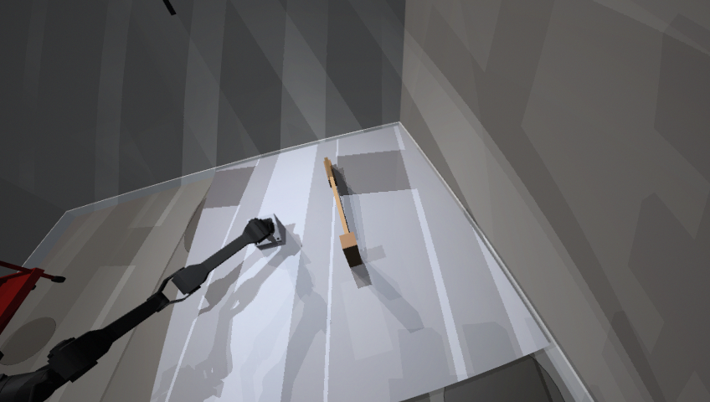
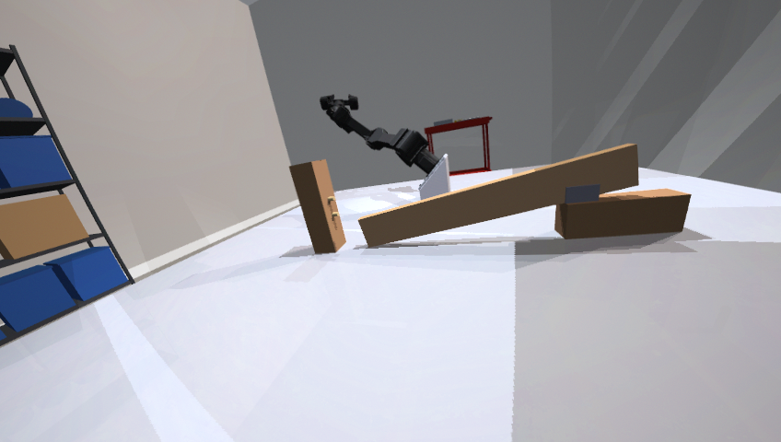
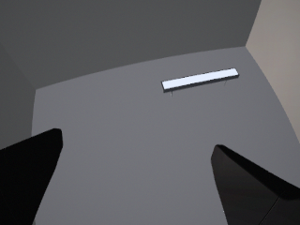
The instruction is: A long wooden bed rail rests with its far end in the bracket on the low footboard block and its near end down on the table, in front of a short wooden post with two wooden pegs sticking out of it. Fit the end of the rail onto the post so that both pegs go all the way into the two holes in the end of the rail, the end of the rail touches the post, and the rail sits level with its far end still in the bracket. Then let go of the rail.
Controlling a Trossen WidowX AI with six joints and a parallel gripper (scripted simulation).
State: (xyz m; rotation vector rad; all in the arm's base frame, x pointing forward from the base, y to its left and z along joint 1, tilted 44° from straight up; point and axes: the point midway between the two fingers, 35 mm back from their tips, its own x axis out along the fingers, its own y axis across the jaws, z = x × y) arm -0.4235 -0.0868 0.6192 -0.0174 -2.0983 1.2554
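Observation:
The wooden post [image 1: 349, 240] [image 2: 316, 210] stands upright, leaning in the tilted the exterior view. Its two pegs [image 2: 332, 200] face the rail. The rail [image 1: 339, 205] [image 2: 465, 206] slopes, its near end down on the table, a gap short of the post. Its far part rests raised in the grey bracket [image 2: 582, 193] on the footboard block [image 2: 624, 217] [image 1: 326, 167]. The holes in the rail's end are hidden. My gripper [image 2: 339, 102] [image 3: 138, 146] is open and empty, high above the table, away from the rail, its wrist camera facing the ceiling.
The arm's base plate [image 2: 436, 183] [image 1: 278, 234] stands on the table to one side of the rail. A red cart [image 2: 459, 128] [image 1: 19, 292] stands beyond the arm. A shelf with blue bins [image 2: 29, 163] is at the left in the exterior view. A ceiling lamp [image 3: 201, 79] shows in the wrist view.

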